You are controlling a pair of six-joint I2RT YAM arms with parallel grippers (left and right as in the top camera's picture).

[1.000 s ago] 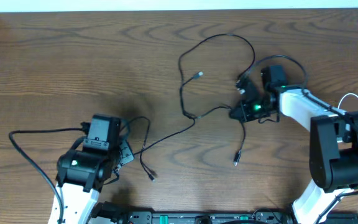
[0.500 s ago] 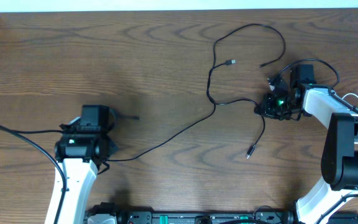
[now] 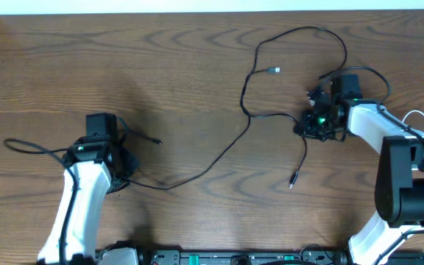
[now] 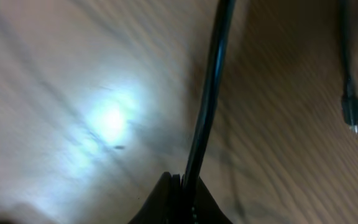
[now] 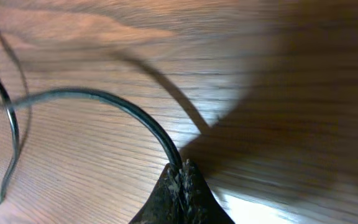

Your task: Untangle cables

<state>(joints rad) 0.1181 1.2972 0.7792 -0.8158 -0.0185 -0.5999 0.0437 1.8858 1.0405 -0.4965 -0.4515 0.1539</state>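
Left wrist view first: the left pincer (image 4: 182, 190) is clamped right down on the black cable (image 4: 205, 112), fingertips closed and the cord running straight up out of them; off to the right a small plug end (image 4: 350, 113) lies on the wood. Over to the right wrist view: the right pincer (image 5: 183, 177) is closed tight too, nipping the same thin black cord, which arcs away left towards finer loops at the frame's edge. From overhead, that black cable is slim, glossy and long; it stretches across the desk (image 3: 124, 59) from the left pincer, meets its own strands in a crossing near the middle, then swings round in a big open loop above the right pincer. Count them: one black cable, four plug ends showing, and one white cable (image 3: 418, 115) curled at the right edge, just beside the right arm and apart from the black loop. A thicker black wire (image 3: 28, 147) trails leftward from the left arm.
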